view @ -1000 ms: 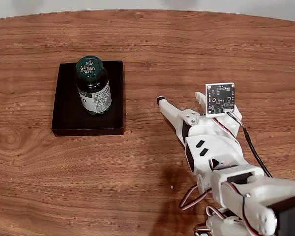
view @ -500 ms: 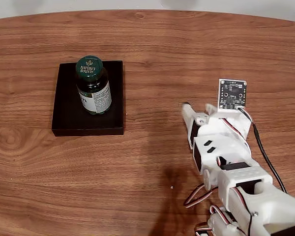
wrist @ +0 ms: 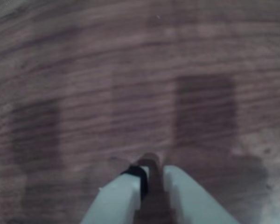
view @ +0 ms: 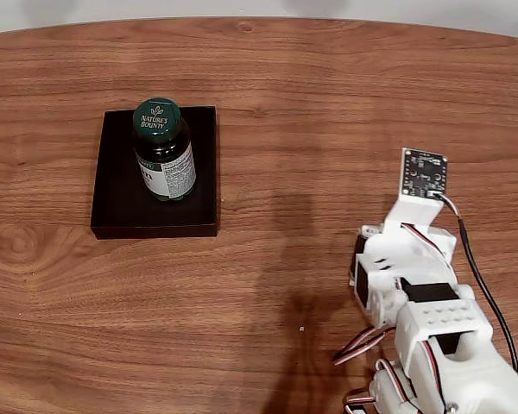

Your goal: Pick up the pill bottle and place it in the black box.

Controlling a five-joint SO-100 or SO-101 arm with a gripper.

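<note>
The pill bottle [view: 164, 151], dark amber with a green cap and a white label, stands upright inside the black box [view: 119, 203], a little to the front right of the tray's middle. My white arm [view: 414, 285] is folded back at the lower right of the fixed view, far from the box. In the blurred wrist view my gripper [wrist: 151, 171] points down at bare wood, its two white fingers [wrist: 119, 196] drawn close together with nothing between them.
The brown wooden table [view: 328, 103] stretches wide around the box. A wrist camera board [view: 424, 172] sticks up above the arm, and cables [view: 479, 276] trail along its right side. The table's far edge curves along the top.
The arm has pulled back to the right and downward, away from the box, folding its gripper under. The bottle and the box have stayed in place.
</note>
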